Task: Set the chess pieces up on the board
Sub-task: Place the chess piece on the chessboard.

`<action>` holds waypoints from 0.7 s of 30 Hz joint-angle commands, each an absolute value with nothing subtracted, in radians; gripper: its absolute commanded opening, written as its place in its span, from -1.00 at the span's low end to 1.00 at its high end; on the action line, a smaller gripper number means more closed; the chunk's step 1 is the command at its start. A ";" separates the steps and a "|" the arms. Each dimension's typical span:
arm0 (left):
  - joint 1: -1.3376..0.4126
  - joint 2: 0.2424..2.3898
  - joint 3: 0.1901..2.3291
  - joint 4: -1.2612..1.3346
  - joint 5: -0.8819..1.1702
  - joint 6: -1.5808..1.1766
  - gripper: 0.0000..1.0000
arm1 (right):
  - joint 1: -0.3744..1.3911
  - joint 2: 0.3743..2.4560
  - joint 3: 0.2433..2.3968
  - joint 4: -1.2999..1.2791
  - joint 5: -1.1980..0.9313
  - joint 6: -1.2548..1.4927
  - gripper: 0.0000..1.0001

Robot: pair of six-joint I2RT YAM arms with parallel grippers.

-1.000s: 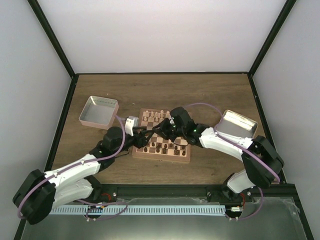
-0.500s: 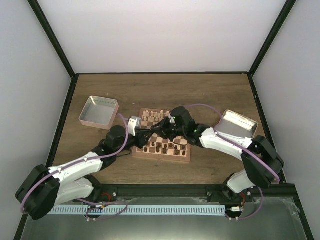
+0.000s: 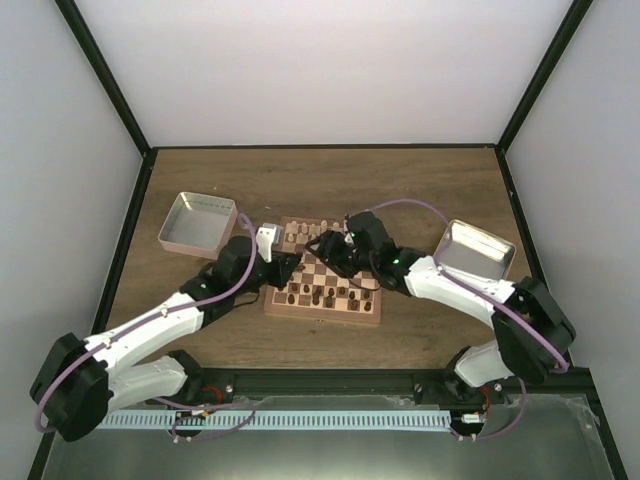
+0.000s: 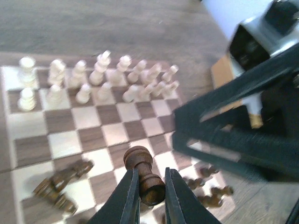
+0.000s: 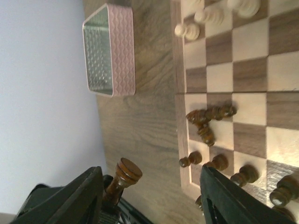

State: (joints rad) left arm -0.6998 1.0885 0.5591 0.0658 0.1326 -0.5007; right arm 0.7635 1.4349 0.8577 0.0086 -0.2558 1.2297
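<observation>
Chess pieces: dark set (image 3: 325,295) sits on the near rows of the board (image 3: 372,318), some upright, with a few toppled ones (image 4: 60,185) at near-left. Left gripper (image 4: 152,181) pinches one dark piece (image 4: 138,161), tilted, wide end sticking out, above the near squares. Can't tell if it touches the board. Right gripper (image 5: 152,196) is just beside it, fingers spread wide, holding nothing. Cream set (image 4: 100,77) stands on the far rows.

Risks:
- The piece is held askew, so it could twist or tip when set down.
- The grippers are crowded, so either one swinging could clip the other or knock over upright pieces.
- Landing on the toppled ones would tip the piece.
</observation>
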 commanded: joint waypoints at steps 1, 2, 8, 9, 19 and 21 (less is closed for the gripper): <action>-0.695 1.039 0.648 -0.326 0.074 -0.476 -0.89 | 0.743 1.345 0.887 -0.063 -0.095 1.067 0.23; -0.695 1.035 0.666 -0.393 0.074 -0.478 -0.88 | 0.742 1.329 0.883 -0.079 -0.055 1.054 0.24; -0.692 1.059 0.710 -0.642 0.125 -0.516 -0.88 | 0.740 1.270 0.845 -0.108 0.035 1.001 0.26; -0.690 1.067 0.713 -0.661 0.128 -0.523 -0.88 | 0.740 1.267 0.841 -0.111 0.039 0.997 0.26; -0.685 1.239 0.755 -0.682 0.129 -0.518 -0.86 | 0.738 1.246 0.810 -0.109 0.059 0.971 0.28; -0.684 1.267 0.767 -0.675 0.125 -0.510 -0.86 | 0.738 1.239 0.800 -0.100 0.060 0.970 0.28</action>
